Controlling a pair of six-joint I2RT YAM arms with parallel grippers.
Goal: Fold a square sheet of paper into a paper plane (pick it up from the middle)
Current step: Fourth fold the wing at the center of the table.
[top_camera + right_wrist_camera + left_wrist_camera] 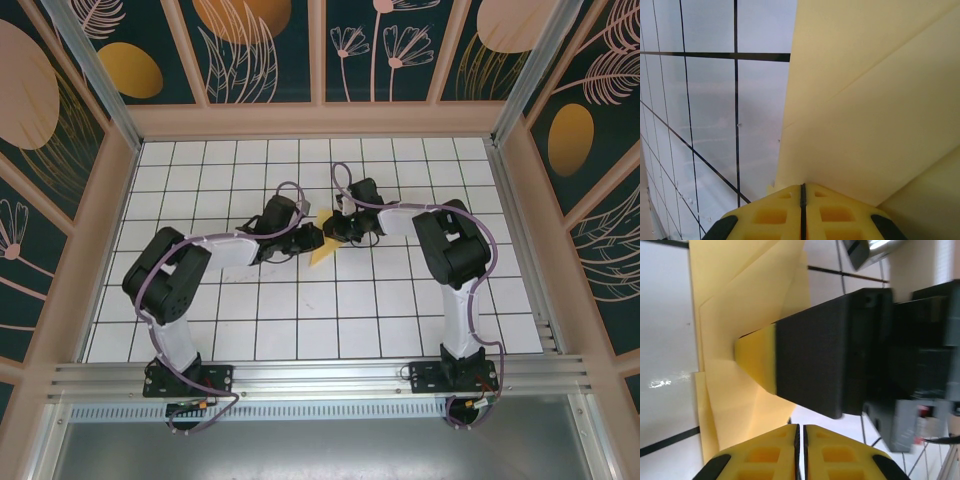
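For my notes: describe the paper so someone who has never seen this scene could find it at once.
On the white tiled table, look near the middle, where the left gripper and right gripper meet tip to tip. The paper lies right under them, partly folded along slanting creases. It is the only flat pale yellow thing on the white tiles.
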